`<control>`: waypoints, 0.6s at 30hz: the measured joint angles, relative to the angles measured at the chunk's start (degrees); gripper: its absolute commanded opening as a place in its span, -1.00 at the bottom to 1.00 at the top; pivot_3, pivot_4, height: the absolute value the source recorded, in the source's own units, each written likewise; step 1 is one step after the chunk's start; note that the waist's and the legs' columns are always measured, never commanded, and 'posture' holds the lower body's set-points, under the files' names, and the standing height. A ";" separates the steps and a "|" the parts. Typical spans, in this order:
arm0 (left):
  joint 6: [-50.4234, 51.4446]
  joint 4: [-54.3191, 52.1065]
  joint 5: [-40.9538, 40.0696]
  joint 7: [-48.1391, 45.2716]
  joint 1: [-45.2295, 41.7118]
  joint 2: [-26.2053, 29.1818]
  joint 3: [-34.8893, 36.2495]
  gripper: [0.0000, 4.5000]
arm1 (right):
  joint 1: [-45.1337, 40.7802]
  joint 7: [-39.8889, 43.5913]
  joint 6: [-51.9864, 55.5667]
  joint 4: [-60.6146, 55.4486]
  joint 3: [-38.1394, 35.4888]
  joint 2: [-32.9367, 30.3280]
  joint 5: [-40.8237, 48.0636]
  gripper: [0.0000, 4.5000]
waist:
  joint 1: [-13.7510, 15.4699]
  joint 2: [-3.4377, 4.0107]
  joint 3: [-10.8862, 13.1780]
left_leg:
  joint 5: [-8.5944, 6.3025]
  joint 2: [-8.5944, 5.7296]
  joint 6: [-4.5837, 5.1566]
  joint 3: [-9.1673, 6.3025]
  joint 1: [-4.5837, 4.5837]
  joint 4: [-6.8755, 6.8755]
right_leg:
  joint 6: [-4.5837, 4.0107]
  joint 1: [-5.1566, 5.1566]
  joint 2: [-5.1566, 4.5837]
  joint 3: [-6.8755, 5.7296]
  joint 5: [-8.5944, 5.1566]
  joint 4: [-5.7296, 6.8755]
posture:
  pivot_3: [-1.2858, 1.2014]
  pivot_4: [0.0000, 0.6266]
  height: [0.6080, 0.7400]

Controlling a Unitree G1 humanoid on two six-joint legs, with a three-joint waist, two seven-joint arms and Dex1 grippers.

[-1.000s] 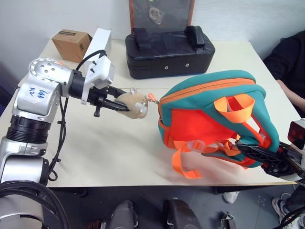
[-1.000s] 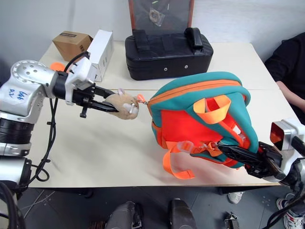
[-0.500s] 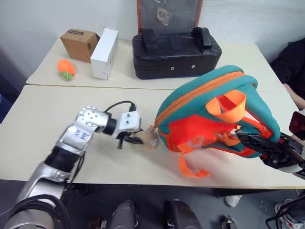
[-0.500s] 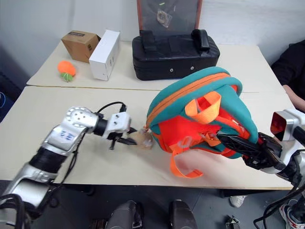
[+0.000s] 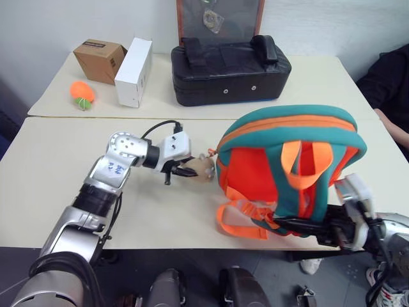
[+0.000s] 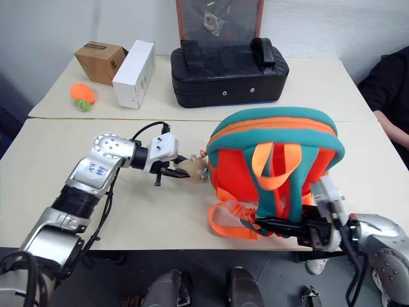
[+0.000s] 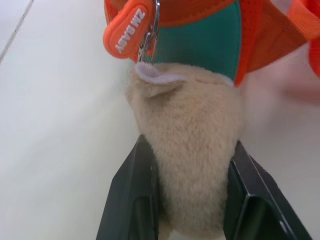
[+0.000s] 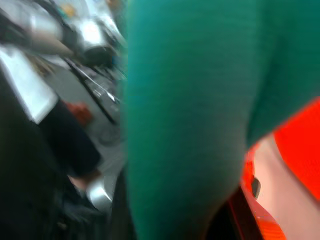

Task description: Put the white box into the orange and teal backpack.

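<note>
The orange and teal backpack [image 5: 255,166] stands upright on the near table, straps facing me. A tan plush toy [image 5: 199,169] hangs from its zipper pull at the left side. My left gripper [image 5: 185,171] is shut on that toy [image 7: 190,140], low over the table. My right gripper [image 6: 281,226] reaches in level from the right at the backpack's bottom edge, against a teal strap [image 8: 185,125]. The white box is on the far table.
On the far table stand a black case [image 5: 227,64], a tall white carton [image 5: 133,64], a brown cardboard box [image 5: 98,59] and an orange toy [image 5: 82,94]. A person's dark sleeve [image 5: 390,77] is at the right edge.
The backpack has swung from tilted to upright on the table. My right gripper moved left and down along its base. My left gripper came down to the table with the toy.
</note>
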 measured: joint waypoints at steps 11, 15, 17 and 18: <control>21.96 -15.89 -17.57 -5.12 15.16 17.64 18.78 1.00 | 9.94 7.54 -0.73 10.56 -19.07 -9.81 -2.61 0.98 | -0.73 -0.01 0.01 | -0.01 -0.03 0.03 -0.05 0.06 -0.06 | 0.00 0.13 -0.03 -0.04 -0.01 -0.15 | 0.03 -0.52 1.00; 28.56 -17.95 -23.82 -6.12 16.88 23.36 26.90 1.00 | 10.48 17.45 -1.26 24.33 -27.29 -18.46 -5.17 0.98 | -0.81 -0.03 0.02 | -0.04 -0.02 0.06 -0.04 0.12 -0.07 | -0.01 0.20 -0.04 -0.05 -0.01 -0.20 | 0.03 -0.52 1.00; 31.21 -18.48 -26.69 -5.55 16.22 24.76 30.06 1.00 | 7.91 19.97 -2.23 31.33 -29.21 -21.66 -6.50 0.98 | -0.87 -0.03 0.02 | -0.04 -0.02 0.06 -0.03 0.15 -0.11 | -0.01 0.20 -0.05 -0.05 -0.01 -0.20 | 0.03 -0.52 1.00; 32.12 -18.51 -27.53 -5.05 15.64 25.03 31.29 1.00 | 6.53 20.59 -2.27 34.10 -29.93 -22.87 -6.76 0.98 | -0.91 -0.02 0.02 | -0.03 -0.02 0.04 -0.02 0.16 -0.13 | -0.03 0.18 -0.05 -0.04 -0.02 -0.20 | 0.03 -0.52 1.00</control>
